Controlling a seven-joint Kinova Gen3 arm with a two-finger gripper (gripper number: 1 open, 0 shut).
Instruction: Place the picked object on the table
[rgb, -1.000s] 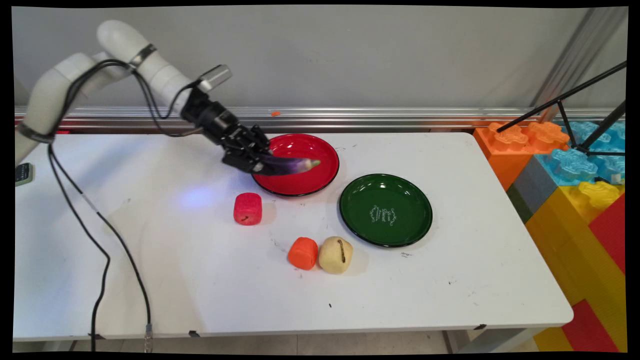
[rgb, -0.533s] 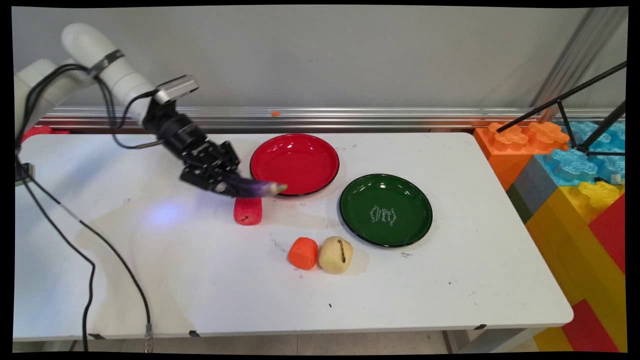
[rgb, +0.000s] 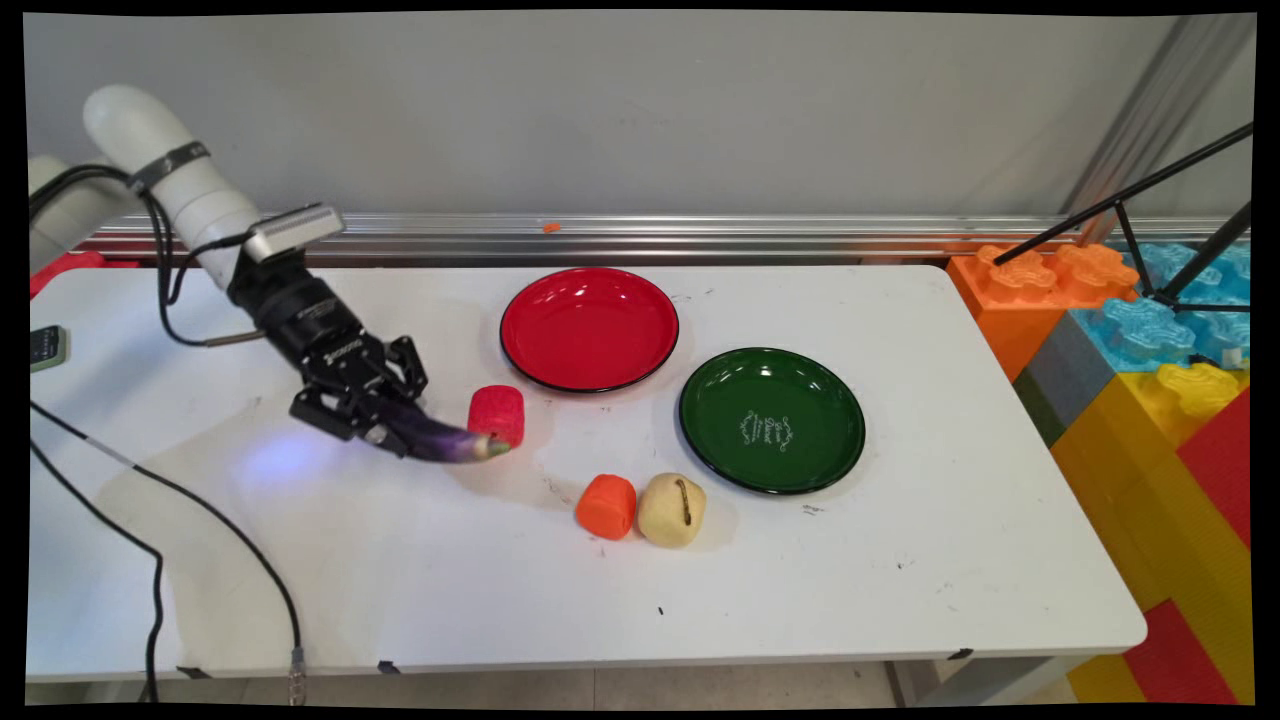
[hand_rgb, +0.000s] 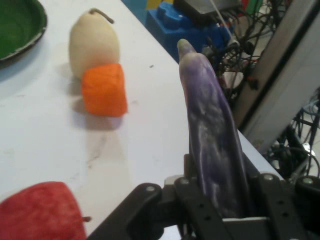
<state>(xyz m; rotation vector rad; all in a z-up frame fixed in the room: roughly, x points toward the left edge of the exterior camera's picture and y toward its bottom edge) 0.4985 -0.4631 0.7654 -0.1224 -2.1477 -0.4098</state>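
1. Jaws (rgb: 392, 425) pinch a purple eggplant (rgb: 440, 443) by one end, above the desk (rgb: 800, 600) toward its left edge.
2. Eggplant's long axis runs straight out from the jaws; its tip is near the red block (rgb: 497, 414).

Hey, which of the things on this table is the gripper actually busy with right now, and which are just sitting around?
Busy with:
- gripper, shut on the purple eggplant

Sitting around:
- red block, next to the eggplant's tip
- red plate
- green plate
- orange block
- beige pear
- toy bricks beside the table
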